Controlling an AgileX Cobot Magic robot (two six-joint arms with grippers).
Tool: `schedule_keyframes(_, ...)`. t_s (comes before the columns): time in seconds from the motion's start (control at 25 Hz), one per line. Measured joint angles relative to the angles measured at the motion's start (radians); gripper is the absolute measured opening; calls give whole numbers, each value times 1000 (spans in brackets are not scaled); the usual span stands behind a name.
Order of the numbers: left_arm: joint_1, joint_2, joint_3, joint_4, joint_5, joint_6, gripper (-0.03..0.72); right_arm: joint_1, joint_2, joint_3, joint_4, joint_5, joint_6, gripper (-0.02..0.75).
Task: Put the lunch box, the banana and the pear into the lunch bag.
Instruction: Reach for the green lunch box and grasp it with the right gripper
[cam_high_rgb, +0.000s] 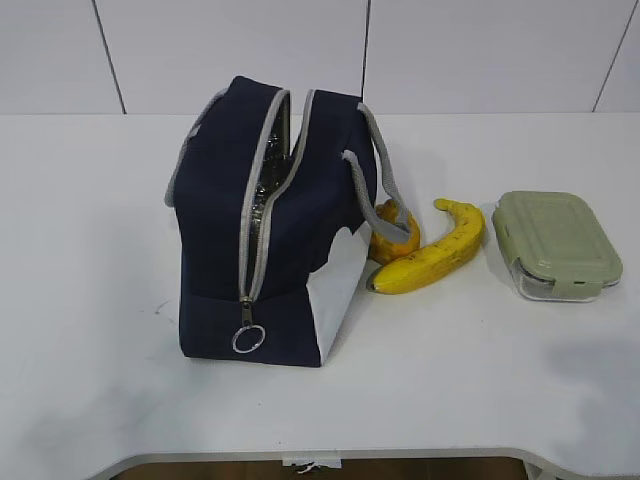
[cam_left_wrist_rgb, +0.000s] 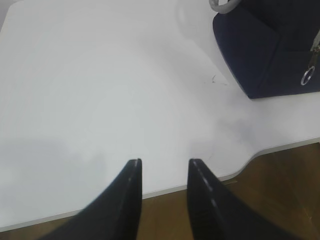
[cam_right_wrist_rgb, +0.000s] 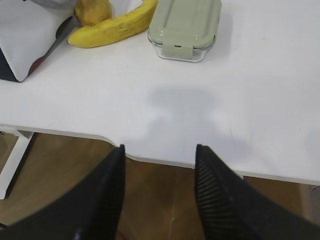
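Left gripper (cam_left_wrist_rgb: 164, 172) held over table (cam_left_wrist_rgb: 110, 100) edge, jaws parted, empty, right gripper (cam_right_wrist_rgb: 160, 160) likewise at near edge, spread, holding nothing, lunch bag (cam_high_rgb: 270, 220) unzipped, upright, pear (cam_high_rgb: 393, 236) and banana (cam_high_rgb: 430, 255) beside it, lunch box (cam_high_rgb: 555, 243) further right.

The lunch bag (cam_high_rgb: 225, 270) looks like matt navy cloth with crinkly silver foil inside and a shiny metal ring pull (cam_high_rgb: 248, 339). The lunch box (cam_high_rgb: 556, 244) is clear glossy plastic or glass under a matt sage lid. The table (cam_high_rgb: 90, 300) is smooth white, and the banana (cam_high_rgb: 430, 258) has waxy speckled skin.
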Motion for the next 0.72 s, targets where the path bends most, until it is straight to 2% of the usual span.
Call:
schedule_keyframes(0.44,0,0,0,0,0,0,239,0,242,-38,-22,-24,58,361)
schedule_keyframes(0.72,0,0,0,0,0,0,239,0,470,-114,-153,-82,182,361)
